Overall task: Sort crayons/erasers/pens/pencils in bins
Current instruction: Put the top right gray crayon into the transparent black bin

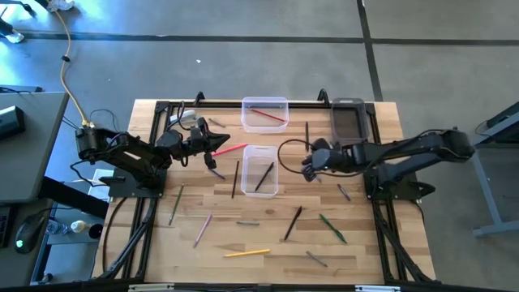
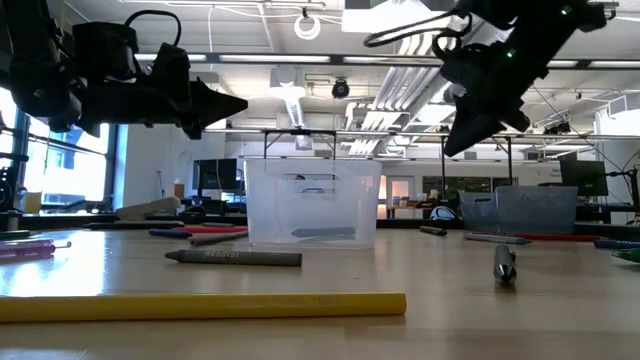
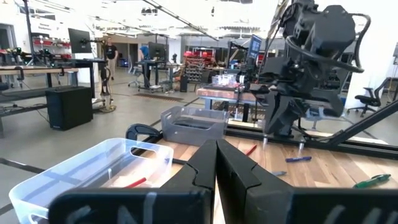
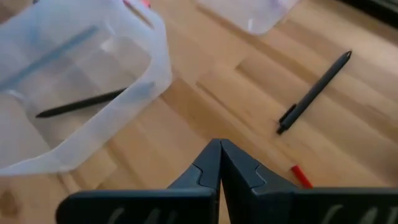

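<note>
Left gripper [image 1: 217, 143] pinched fully shut, holding nothing, raised off the table [image 1: 357, 243]. Right gripper [image 1: 306, 166] likewise shut tight and empty, hovering above the wood.

Centre clear bin [image 1: 260, 171] between the two grippers, just beside the right one; dark pencil [image 1: 264, 177] inside. Far clear bin [image 1: 265, 113] beyond the left gripper, red pen [image 1: 267, 117] in it. Dark grey bin [image 1: 349, 120] just behind the right gripper, contents unclear.

Red crayon [image 1: 233, 149] right beside the left fingertips, apart from them. Black pen [image 4: 314, 92] on the wood ahead of the right gripper, near the far clear bin. Yellow pencil [image 1: 246, 253], green pen [image 1: 332, 228], pink pencil [image 1: 202, 229] and other loose sticks scattered on the near half of the table, well apart from both grippers. Grey crayon [image 2: 233, 257] lying near the table-level camera, in front of the centre bin.
</note>
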